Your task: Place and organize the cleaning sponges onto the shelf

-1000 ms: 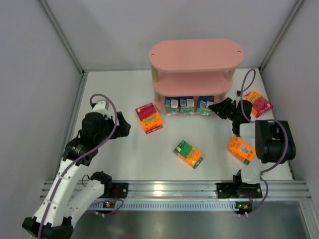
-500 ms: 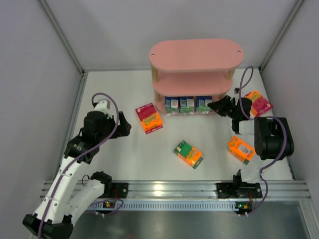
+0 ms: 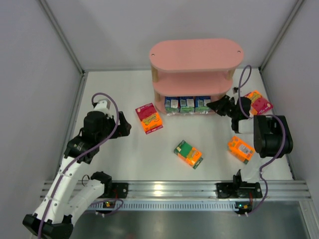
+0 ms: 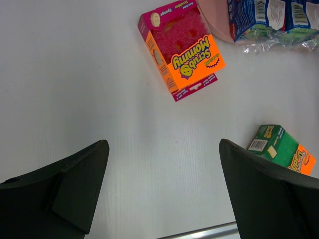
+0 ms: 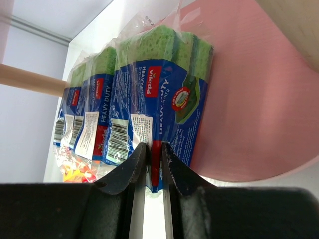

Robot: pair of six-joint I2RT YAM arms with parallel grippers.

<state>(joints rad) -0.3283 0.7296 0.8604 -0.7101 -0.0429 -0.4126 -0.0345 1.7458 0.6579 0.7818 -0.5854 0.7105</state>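
Pink oval boards on pale wooden posts are being seen as the three-tier shelf (image 3: 197, 56), which is standing at the far side of the white desk (image 3: 119, 89). Three blue-and-white wrapped green sponge packs (image 3: 187, 104) are being kept upright in a row on its lowest board. The rightmost pack (image 5: 167, 89) is being pushed by the right end effector (image 5: 150, 149), whose jaws are being held almost together against the wrapper's lower edge. The left end effector (image 4: 164, 184) is being held spread wide above the desk, with nothing between its fingers. One orange-and-magenta sponge pack (image 3: 149, 118) is being seen lying on the desk just in front of the shelf's left end, and a second orange-and-magenta pack (image 3: 258, 103) beside its right end. A green-and-orange pack (image 3: 188, 153) and an orange pack (image 3: 241, 149) are being seen lying nearer the arms, apart from each other.
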